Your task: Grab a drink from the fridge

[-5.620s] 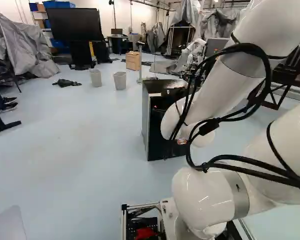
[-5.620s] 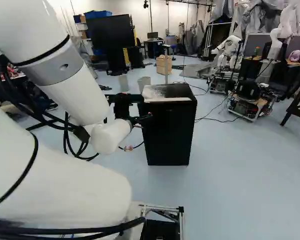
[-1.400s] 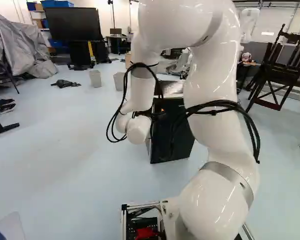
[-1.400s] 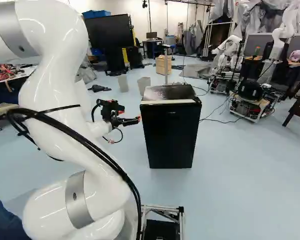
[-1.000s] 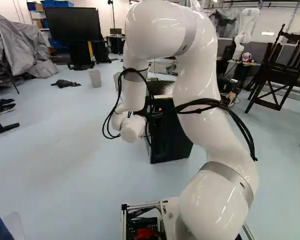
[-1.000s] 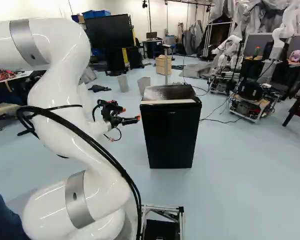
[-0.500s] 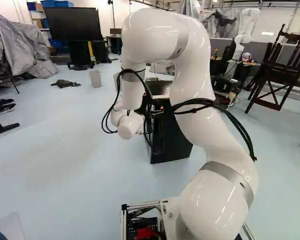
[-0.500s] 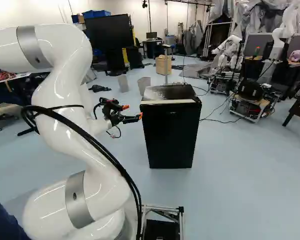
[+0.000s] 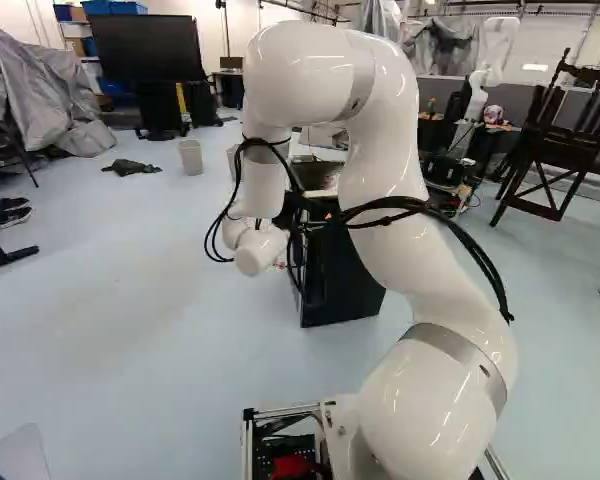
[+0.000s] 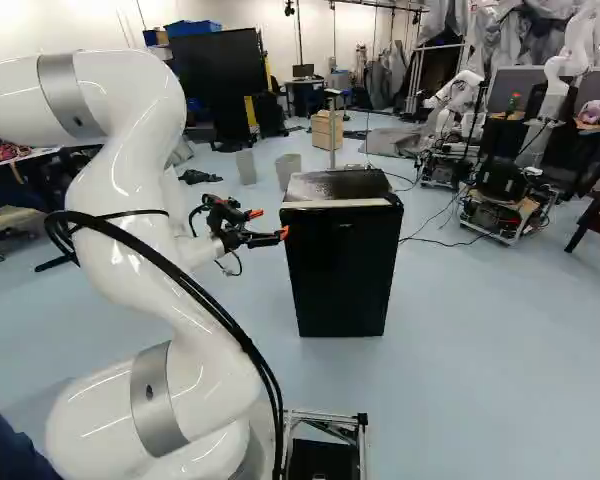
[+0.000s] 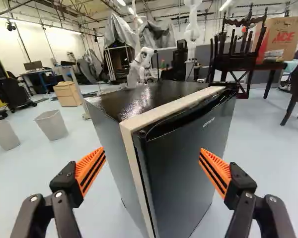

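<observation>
- Jaws spread wide, nothing held; orange pads [image 11: 91, 169] clear of the fridge [image 11: 107, 130].
- Risk: straight advance may ram the door [image 11: 188, 166] or shove the fridge, if pads miss its edge.
- Risk: slack cables [image 10: 202, 302] could snag on reorienting.
- Fridge upright, door closed; contents hidden. Drink unseen, presumably inside.
- Bin [image 11: 52, 125]: contents unclear.

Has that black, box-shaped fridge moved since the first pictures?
Yes: the fridge now stands slightly nearer the silver metal frame at the right base view's foot.
</observation>
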Available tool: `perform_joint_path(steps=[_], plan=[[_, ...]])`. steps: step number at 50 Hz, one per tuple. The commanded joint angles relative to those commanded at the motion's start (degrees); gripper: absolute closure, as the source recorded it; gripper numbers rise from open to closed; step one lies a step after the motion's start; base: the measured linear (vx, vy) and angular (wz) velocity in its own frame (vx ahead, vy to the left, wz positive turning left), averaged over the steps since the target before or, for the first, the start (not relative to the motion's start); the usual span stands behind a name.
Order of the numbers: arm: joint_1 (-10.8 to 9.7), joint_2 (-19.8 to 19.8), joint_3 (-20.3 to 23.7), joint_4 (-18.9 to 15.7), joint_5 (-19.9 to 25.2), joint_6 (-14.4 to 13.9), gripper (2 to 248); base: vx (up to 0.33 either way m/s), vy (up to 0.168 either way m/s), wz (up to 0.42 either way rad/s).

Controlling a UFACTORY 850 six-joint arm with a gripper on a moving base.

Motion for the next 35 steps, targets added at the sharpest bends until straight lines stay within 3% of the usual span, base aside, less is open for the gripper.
perform_joint_path(steps=[35], plan=[[-1.73, -1.88, -3.36, 1.03, -0.33, 0.0, 3, 0.0, 0.0, 0.0]])
